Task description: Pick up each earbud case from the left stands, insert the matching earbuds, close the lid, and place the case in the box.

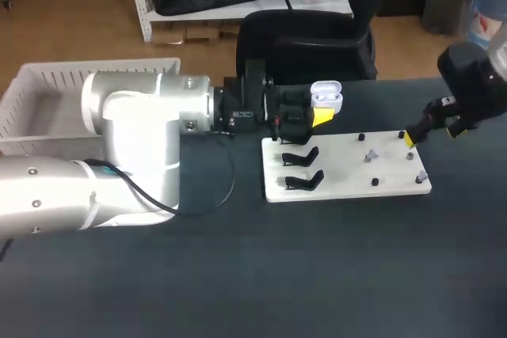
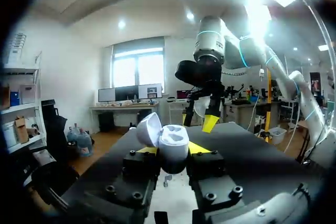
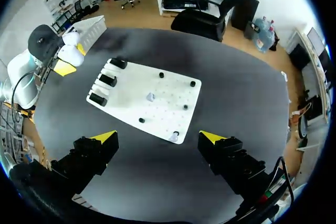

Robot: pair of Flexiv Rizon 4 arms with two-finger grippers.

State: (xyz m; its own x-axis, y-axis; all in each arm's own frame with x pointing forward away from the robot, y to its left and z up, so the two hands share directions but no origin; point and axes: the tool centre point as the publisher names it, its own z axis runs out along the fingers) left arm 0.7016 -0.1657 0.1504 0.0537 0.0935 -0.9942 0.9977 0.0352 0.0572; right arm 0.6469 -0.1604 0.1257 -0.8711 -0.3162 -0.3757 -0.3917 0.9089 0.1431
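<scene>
Holding the open earbud case (image 1: pixel 326 97) clamped between its two fingers, the left end effector (image 2: pixel 169 157) hangs over the stand end of the white board (image 1: pixel 348 188) on the worktop, lid tipped back and sockets facing up. The right end effector (image 3: pixel 157 136) hovers above the board's opposite end, fingers spread wide with nothing in them. The earbuds (image 3: pixel 150 97) on their pegs sit just ahead of and below it, well apart from the case. The right arm is plainly the nearer, so I judge its next move is a descent onto an earbud, followed by a carry across the board's long axis towards the case.
</scene>
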